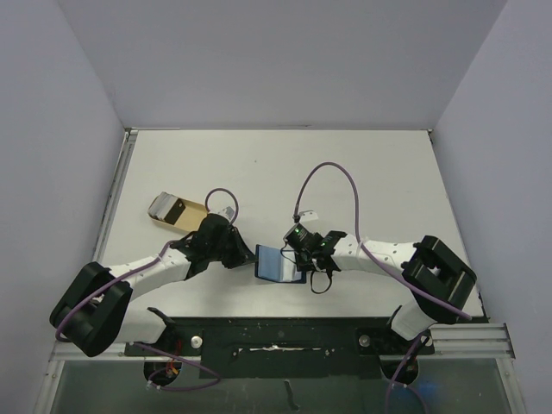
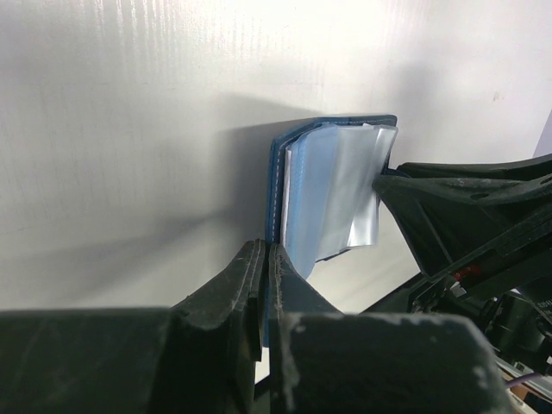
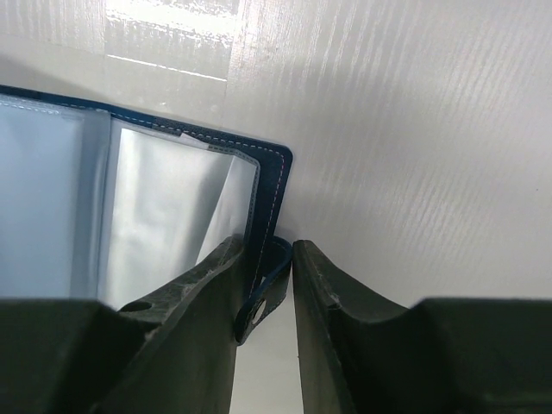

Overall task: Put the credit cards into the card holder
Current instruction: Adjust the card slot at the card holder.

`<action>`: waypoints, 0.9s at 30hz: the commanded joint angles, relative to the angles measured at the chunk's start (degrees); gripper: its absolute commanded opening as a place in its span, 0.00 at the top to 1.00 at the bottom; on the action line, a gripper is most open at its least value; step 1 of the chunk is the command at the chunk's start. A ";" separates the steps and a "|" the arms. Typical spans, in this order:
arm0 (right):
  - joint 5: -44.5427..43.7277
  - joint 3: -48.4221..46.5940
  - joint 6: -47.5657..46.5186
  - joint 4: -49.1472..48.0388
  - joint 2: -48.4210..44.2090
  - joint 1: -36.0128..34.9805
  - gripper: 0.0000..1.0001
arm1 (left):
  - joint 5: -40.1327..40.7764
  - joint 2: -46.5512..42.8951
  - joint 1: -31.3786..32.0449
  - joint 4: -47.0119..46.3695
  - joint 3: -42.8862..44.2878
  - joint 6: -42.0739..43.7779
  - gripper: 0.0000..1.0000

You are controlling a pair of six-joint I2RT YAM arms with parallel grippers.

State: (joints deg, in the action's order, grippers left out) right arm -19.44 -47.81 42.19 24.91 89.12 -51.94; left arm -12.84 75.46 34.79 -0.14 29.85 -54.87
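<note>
The navy card holder (image 1: 274, 263) stands open between my two grippers, its light blue and clear sleeves fanned out. My left gripper (image 1: 250, 257) is shut empty at the left cover's edge, and the left wrist view shows the cover (image 2: 278, 185) beyond the closed jaws of that gripper (image 2: 267, 259). My right gripper (image 1: 299, 259) is shut on the right cover by the snap tab (image 3: 263, 297). That cover (image 3: 272, 185) runs into the right gripper (image 3: 272, 259). A tan tray (image 1: 183, 212) with a black card in it lies at the left.
A shallow beige tray (image 1: 159, 205) holds the black card behind my left arm. Purple cables loop above both wrists. Grey walls close in the white table (image 1: 285, 164) on three sides. The arm bases sit along the near edge.
</note>
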 commanded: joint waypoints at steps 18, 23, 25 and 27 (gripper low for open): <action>-0.40 0.21 -0.36 -2.37 0.23 -1.38 0.73 | -6.14 2.14 -0.30 -11.60 -0.58 -2.29 0.64; -0.04 0.48 -0.35 -2.85 0.02 -1.49 0.72 | -5.89 3.11 -0.29 -11.72 -0.50 -1.99 0.72; 0.00 0.36 -0.38 -2.72 -0.08 -1.48 0.70 | -5.74 2.82 -0.33 -11.72 -0.51 -2.00 0.82; 0.01 0.10 -0.36 -2.48 -0.46 -1.56 0.68 | -5.39 2.19 -0.33 -11.43 -0.58 -2.12 0.93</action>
State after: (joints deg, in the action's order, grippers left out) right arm -19.05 -47.70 42.04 23.88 89.14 -52.97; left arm -18.04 78.70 34.79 -8.03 28.88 -56.99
